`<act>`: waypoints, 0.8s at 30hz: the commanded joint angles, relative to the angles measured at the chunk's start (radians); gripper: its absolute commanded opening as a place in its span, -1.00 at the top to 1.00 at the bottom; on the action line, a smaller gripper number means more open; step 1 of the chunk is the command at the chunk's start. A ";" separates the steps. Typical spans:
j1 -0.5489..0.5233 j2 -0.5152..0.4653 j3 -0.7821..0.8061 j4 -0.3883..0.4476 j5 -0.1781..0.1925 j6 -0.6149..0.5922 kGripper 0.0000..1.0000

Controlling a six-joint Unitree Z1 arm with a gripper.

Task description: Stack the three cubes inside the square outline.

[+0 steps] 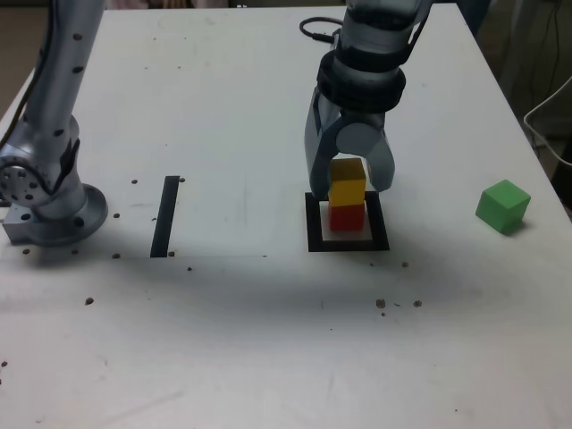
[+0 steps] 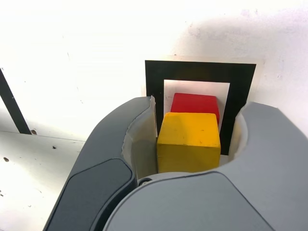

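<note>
The yellow cube (image 1: pixel 348 181) (image 2: pixel 188 142) rests on top of the red cube (image 1: pixel 347 217) (image 2: pixel 195 102), both inside the square outline (image 1: pixel 315 243) (image 2: pixel 202 67). My gripper (image 1: pixel 350 185) (image 2: pixel 198 107) hangs over the pair with one finger on each side of the yellow cube. Its jaws stand open, and the wrist view shows a small gap beside the cube. The green cube (image 1: pixel 502 206) lies alone on the table toward the exterior view's right, apart from the stack.
A straight black strip (image 1: pixel 165 216) (image 2: pixel 12 108) lies left of the outline in the exterior view. A grey arm base (image 1: pixel 45 201) stands at the far left. A dark cable (image 1: pixel 317 31) runs behind my arm. The table's right edge is near the green cube.
</note>
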 commanded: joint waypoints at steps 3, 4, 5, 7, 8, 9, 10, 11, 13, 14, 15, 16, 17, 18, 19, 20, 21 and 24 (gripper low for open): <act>0.002 -0.007 -0.002 0.006 0.001 0.001 -0.99; 0.002 -0.011 -0.003 0.008 0.001 0.001 -0.99; 0.002 -0.015 -0.005 0.011 0.002 0.001 -0.99; 0.002 -0.026 -0.008 0.018 0.004 0.001 -0.99; 0.002 -0.031 -0.010 0.023 0.006 0.001 -0.99; 0.002 -0.037 -0.014 0.031 0.009 0.000 -0.99; 0.002 -0.042 -0.019 0.042 0.012 -0.001 -0.99; 0.000 -0.047 -0.025 0.053 0.016 -0.004 -0.99; -0.004 -0.060 -0.037 0.079 0.029 -0.012 -0.99; -0.007 -0.068 -0.043 0.093 0.037 -0.018 -0.99; -0.011 -0.076 -0.049 0.107 0.045 -0.024 -0.99; -0.015 -0.085 -0.054 0.119 0.053 -0.029 -0.99; -0.018 -0.093 -0.059 0.129 0.059 -0.034 -0.99; -0.022 -0.100 -0.064 0.139 0.064 -0.038 -0.99; -0.026 -0.108 -0.072 0.152 0.068 -0.041 -0.99; -0.029 -0.111 -0.080 0.160 0.068 -0.042 -0.99; -0.034 -0.113 -0.090 0.167 0.068 -0.043 -0.99; -0.052 -0.114 -0.130 0.183 0.074 -0.043 -0.99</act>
